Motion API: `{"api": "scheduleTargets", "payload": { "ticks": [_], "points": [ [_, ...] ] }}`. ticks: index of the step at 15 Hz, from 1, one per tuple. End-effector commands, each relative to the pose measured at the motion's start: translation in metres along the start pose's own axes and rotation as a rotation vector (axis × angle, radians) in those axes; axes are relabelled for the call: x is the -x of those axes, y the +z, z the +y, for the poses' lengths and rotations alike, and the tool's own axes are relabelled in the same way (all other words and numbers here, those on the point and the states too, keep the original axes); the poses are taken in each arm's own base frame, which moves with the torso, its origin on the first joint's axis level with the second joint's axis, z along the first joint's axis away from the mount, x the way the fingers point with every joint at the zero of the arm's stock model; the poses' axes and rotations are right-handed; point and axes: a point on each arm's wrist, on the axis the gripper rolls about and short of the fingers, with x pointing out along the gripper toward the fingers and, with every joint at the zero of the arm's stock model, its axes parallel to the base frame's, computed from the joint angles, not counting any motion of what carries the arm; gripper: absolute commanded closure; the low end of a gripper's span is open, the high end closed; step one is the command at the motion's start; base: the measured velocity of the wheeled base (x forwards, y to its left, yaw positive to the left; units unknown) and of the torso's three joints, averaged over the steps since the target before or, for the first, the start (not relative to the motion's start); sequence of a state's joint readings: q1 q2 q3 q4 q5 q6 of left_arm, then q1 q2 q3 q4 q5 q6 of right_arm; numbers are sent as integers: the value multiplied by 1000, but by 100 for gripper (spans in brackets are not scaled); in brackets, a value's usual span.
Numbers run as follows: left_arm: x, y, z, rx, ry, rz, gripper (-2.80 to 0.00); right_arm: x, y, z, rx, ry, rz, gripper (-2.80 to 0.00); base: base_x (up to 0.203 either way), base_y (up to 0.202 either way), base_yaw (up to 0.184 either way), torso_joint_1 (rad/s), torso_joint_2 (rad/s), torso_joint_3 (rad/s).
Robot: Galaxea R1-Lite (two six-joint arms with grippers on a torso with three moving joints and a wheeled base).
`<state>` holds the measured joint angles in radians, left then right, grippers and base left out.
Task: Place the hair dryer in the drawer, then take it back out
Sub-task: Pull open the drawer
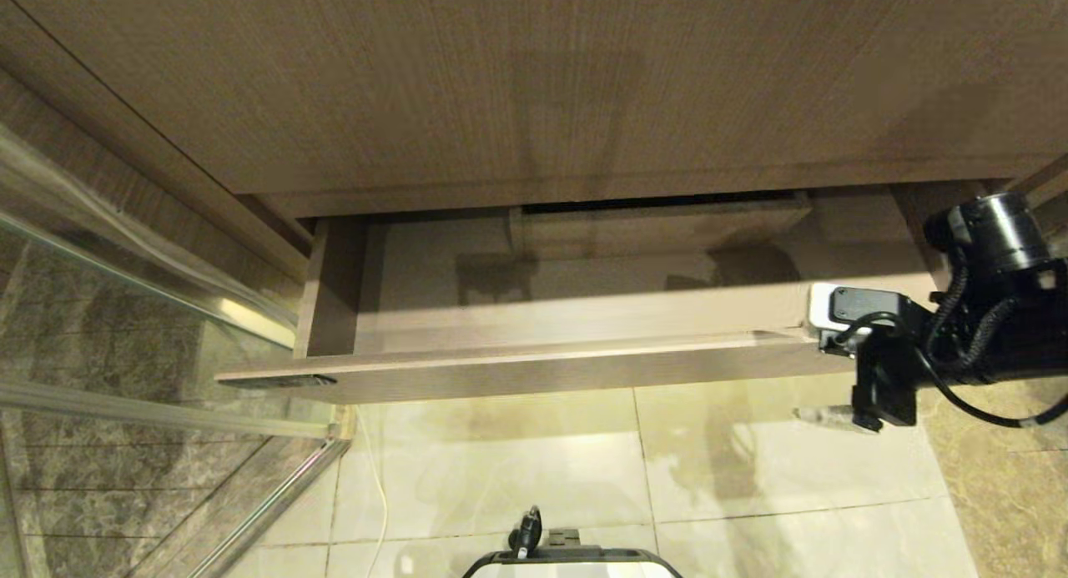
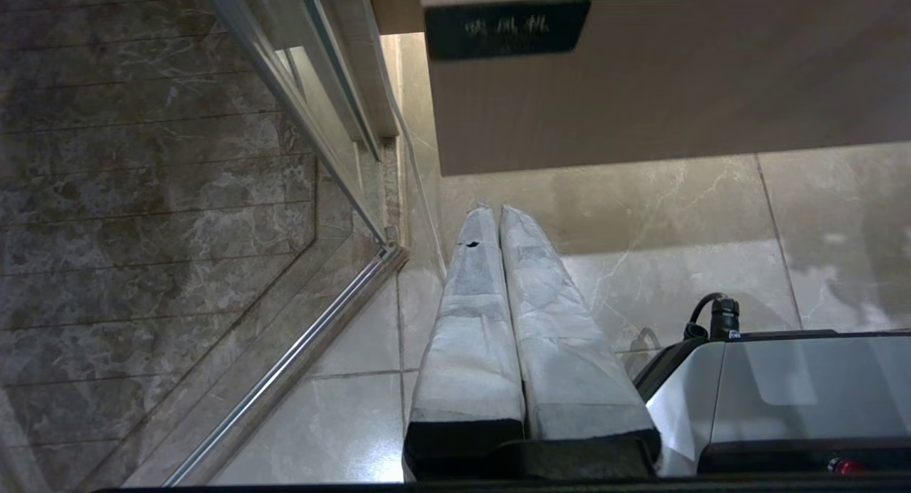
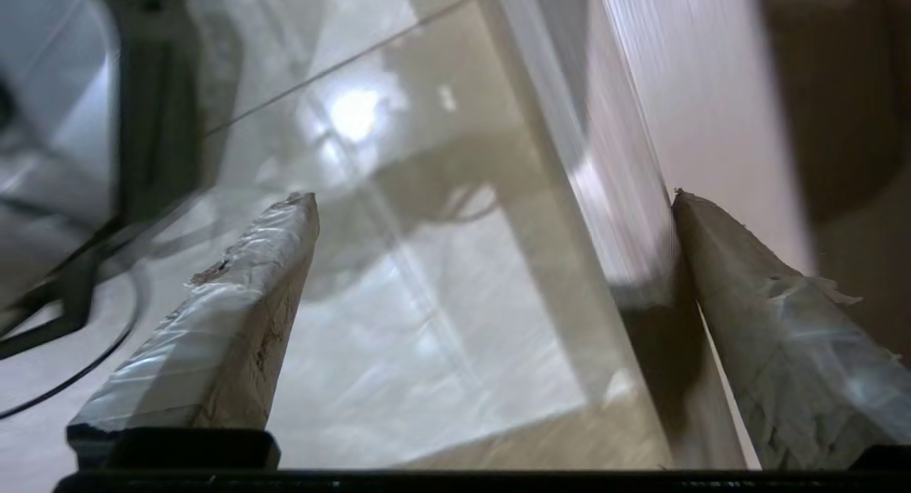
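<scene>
The drawer (image 1: 534, 369) stands pulled out under the wood vanity. Its light floor shows bare, with the boxed cut-out (image 1: 659, 228) at mid-back. No hair dryer shows in any view. My right gripper (image 1: 818, 386) is open at the right end of the drawer front, one taped finger (image 1: 822, 414) just before it above the floor. In the right wrist view the drawer front's edge (image 3: 605, 158) runs between the spread fingers of the gripper (image 3: 491, 198), blurred. My left gripper (image 2: 496, 210) is shut and empty, pointing at the floor below the drawer front (image 2: 640, 87) and its dark label plate (image 2: 507, 27).
A glass shower screen (image 1: 125, 311) with a metal rail stands left of the drawer. The tall wood panel (image 1: 534, 77) rises above it. My base (image 1: 576, 561) sits on the glossy tiled floor (image 1: 734, 478), and a thin white cord (image 1: 380, 495) runs down by the screen.
</scene>
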<state>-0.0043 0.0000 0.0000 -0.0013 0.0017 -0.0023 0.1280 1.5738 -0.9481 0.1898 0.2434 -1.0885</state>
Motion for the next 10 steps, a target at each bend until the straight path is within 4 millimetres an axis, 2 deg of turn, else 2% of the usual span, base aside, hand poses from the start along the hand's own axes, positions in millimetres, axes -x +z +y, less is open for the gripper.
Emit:
{"api": "scheduleTargets", "payload": {
  "ticks": [1,5,8,9,10],
  "points": [
    [0,0,0,1,1,1,0,41,-10,14,-43,-5,6,-280,0,0,0,0,0,0],
    [0,0,0,1,1,1,0,92,-13,27,-191,-88,-83,-280,0,0,0,0,0,0],
    [0,0,0,0,1,0,0,122,-15,42,-334,-182,-120,-280,0,0,0,0,0,0],
    [0,0,0,1,1,0,0,126,-17,45,-380,-195,-122,0,0,0,0,0,0,0],
    [0,0,0,-1,1,1,0,129,-17,48,-403,-207,-125,0,0,0,0,0,0,0]
  ]
}}
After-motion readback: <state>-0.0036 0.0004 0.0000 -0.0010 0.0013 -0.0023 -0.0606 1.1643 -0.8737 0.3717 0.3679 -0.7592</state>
